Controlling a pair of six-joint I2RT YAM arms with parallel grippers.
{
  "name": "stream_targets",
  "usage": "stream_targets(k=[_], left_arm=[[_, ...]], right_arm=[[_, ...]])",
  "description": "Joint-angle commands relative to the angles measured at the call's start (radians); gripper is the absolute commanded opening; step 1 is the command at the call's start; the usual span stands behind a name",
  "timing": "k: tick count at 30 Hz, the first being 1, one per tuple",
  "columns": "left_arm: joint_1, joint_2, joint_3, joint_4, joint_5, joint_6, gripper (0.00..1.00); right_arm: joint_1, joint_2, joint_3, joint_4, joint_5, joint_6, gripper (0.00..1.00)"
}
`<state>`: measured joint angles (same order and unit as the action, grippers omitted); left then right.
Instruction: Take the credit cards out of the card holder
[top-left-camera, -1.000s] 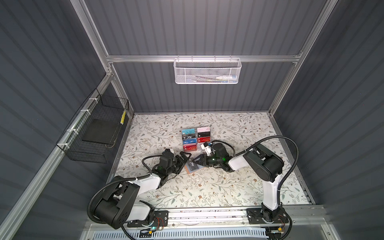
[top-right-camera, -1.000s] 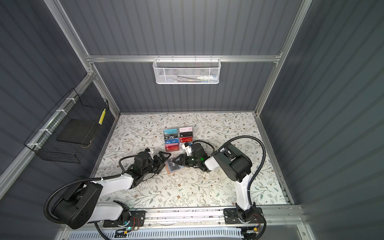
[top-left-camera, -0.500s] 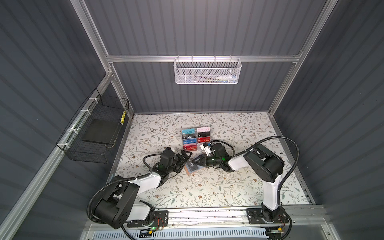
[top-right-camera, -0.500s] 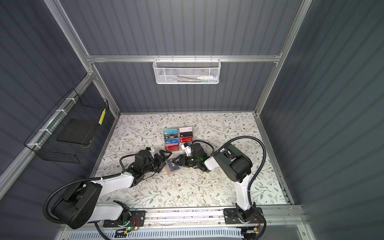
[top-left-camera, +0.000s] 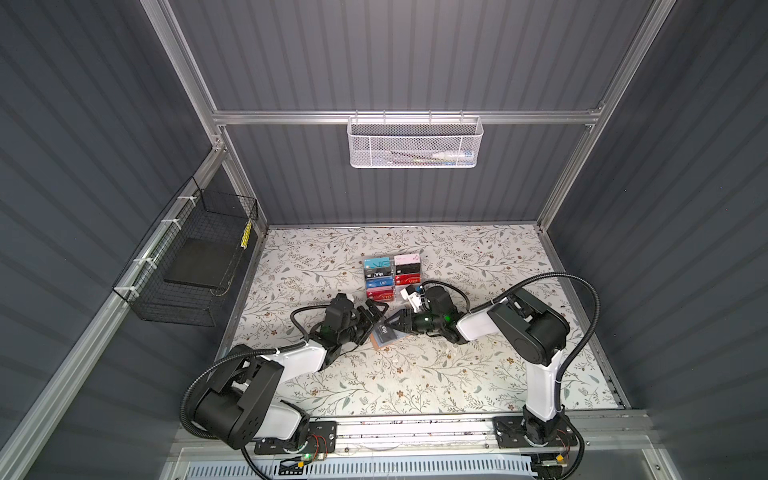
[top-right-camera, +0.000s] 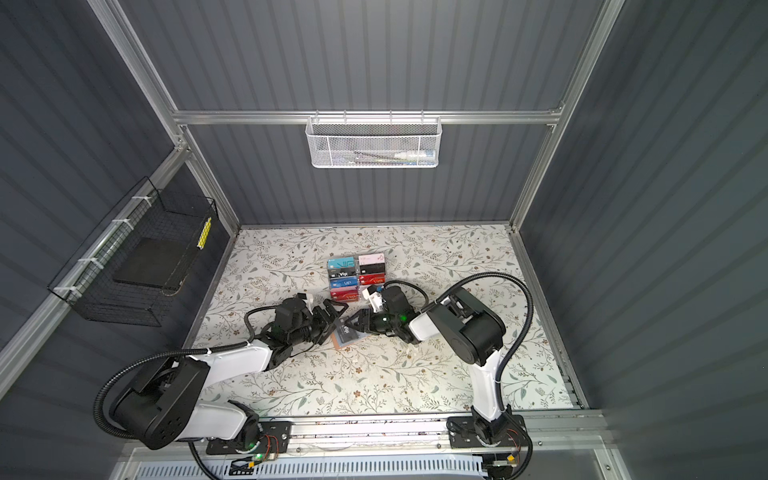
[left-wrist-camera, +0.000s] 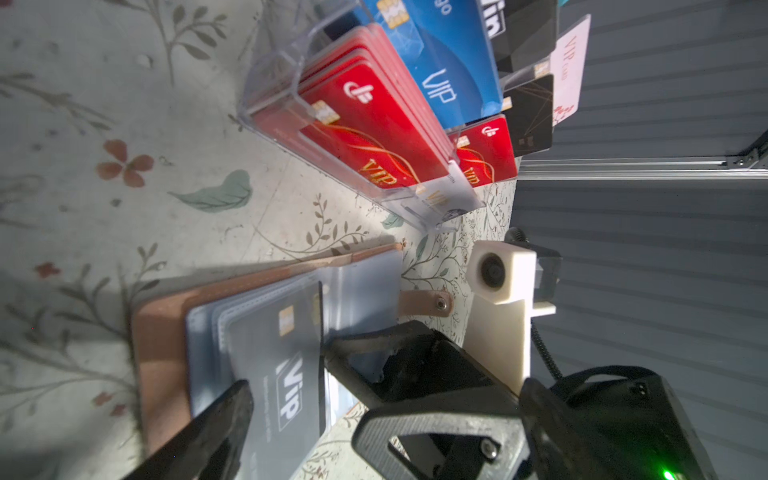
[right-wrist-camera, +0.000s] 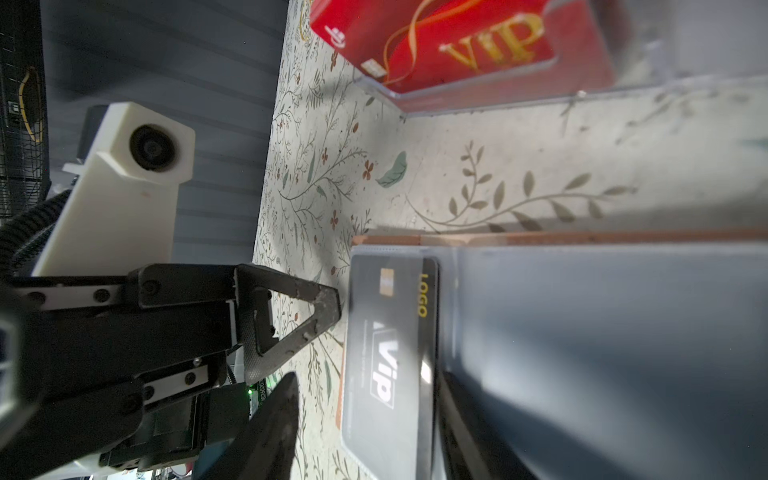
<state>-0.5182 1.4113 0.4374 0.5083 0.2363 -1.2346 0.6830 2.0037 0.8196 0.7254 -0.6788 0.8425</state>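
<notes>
- The holder (left-wrist-camera: 162, 332) lies open and flat on the table, between the two grippers. A black card (right-wrist-camera: 390, 353) sits in its top pocket, its long axis running roughly 6 to 12 o'clock.
- The left gripper (top-left-camera: 375, 319), at the card's 9 o'clock, is spread fully and empty, with one fingertip (right-wrist-camera: 328, 303) just beside the holder's edge.
- The right gripper (top-left-camera: 392, 326), at the card's 3 o'clock, is about half spread and grips nothing. One finger (left-wrist-camera: 411, 353) rests on the page just beside the card.
- The card's bare long edge faces 3 o'clock, so the right arm looks better placed to draw it out sideways.
- The rack (left-wrist-camera: 266, 79) of cards stands apart at 12 o'clock.
</notes>
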Motion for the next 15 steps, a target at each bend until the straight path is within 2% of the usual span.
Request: stream_targets(k=[1,15], left_arm=[[-0.005,0.022,-0.005,0.039,0.005,-0.008,1.0],[-0.005,0.071,-0.056,0.101,0.002,-0.014,1.0]], right_arm=[[0.01,-0.027,-0.023,-0.048,-0.007,0.012,0.55],[0.009,-0.099,-0.033,-0.111,-0.007,0.027,0.56]])
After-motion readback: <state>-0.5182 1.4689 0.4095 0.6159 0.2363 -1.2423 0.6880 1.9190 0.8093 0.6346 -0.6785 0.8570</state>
